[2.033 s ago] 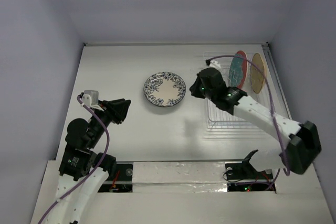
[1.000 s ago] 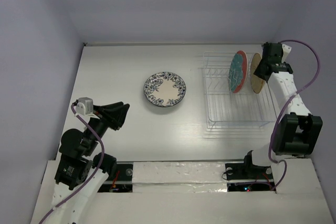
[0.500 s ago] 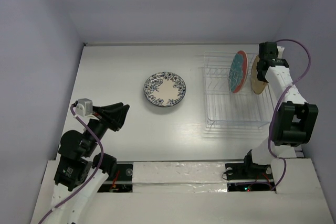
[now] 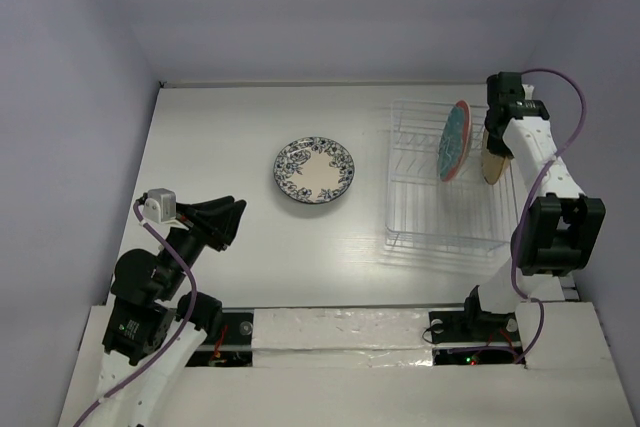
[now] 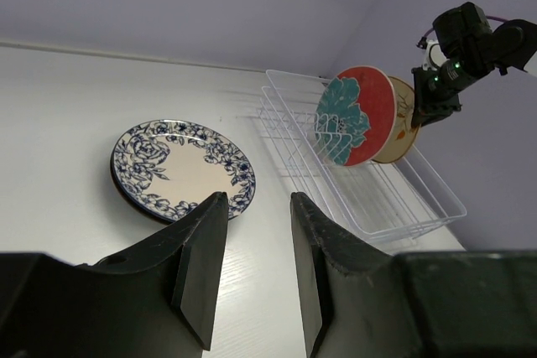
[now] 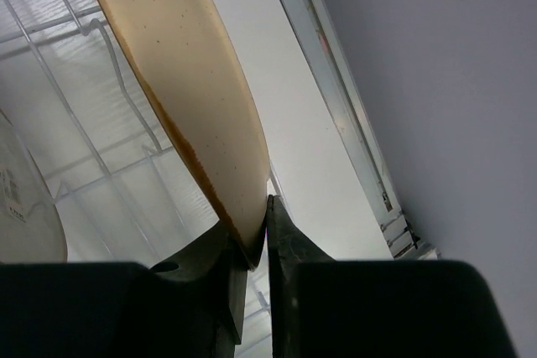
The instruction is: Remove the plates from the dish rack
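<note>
Swung away from the middle of the rack two seconds ago, the right arm (image 4: pixel 533 157) now reaches along the right edge of the overhead view. The right jaws, apart a second ago, have closed on the cream-yellow plate (image 6: pixel 189 90). Both fingers pinch its rim at the bottom centre of the right wrist view. That plate stands on edge at the right end of the dish rack (image 4: pixel 425 212), in the upper right of the overhead frame. Just left of it, the red-and-teal plate (image 4: pixel 454 139) leans upright in the rack, and the two plates overlap in the left wrist view. The white plate with the blue patterned rim (image 4: pixel 314 169) lies flat on the table (image 4: pixel 210 127) near centre frame, well apart from the rack. At lower left, the left arm (image 4: pixel 160 292) hangs above the table, the left jaws partly apart and holding nothing.
</note>
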Controlling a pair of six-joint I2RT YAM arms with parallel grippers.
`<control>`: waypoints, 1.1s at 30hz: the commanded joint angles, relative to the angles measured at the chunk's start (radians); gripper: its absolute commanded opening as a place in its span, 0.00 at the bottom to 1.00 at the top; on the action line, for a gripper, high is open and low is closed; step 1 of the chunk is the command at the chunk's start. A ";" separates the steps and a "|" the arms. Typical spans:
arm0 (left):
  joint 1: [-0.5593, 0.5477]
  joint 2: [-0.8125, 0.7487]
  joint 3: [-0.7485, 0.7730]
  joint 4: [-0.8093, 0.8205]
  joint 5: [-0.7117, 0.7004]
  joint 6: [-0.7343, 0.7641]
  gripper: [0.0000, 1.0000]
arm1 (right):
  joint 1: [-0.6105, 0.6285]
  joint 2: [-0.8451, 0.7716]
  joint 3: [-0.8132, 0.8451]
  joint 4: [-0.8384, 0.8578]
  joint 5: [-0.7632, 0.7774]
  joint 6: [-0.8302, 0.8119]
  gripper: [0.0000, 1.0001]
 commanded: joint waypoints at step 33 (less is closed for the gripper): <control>-0.007 0.008 0.016 0.039 -0.007 -0.003 0.33 | 0.086 -0.014 0.077 0.342 0.232 -0.087 0.00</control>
